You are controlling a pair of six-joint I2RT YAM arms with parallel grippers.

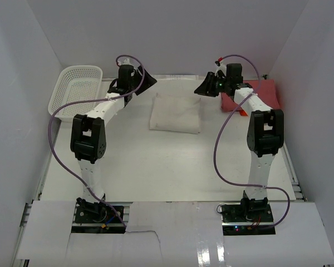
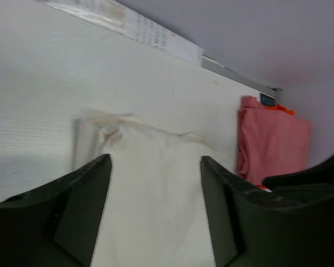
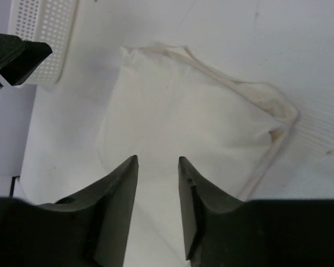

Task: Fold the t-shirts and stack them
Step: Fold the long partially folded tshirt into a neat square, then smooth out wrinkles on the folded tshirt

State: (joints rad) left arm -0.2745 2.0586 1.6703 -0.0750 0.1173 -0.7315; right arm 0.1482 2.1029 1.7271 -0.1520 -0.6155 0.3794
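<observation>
The left gripper (image 2: 156, 164) is seen wide open. Its two fingers are held far apart and nothing is held between them. It is hung well above the far left corner of the white shirt (image 1: 175, 113), and no touch on the cloth can be seen. The right gripper (image 3: 157, 162) is open too, but not as wide. Only a small gap is left between its fingers. Nothing is pinched in that gap, and white cloth can be seen through it. This gripper is held above the far right side of the same shirt.

The white shirt is laid in the middle of the table (image 1: 156, 167), toward the far side, between the two grippers. It has been folded into a small, almost square pad. It looks soft and a bit puffy. The edges are not quite even, and a rolled hem can be seen along one side and round one corner. A few soft creases are seen on top.

The red shirt (image 1: 263, 89) is laid at the far right corner of the table, well apart from the white one. It is folded too, and part of it is hidden behind the right arm. A white basket (image 1: 80, 68) is set at the far left corner.
</observation>
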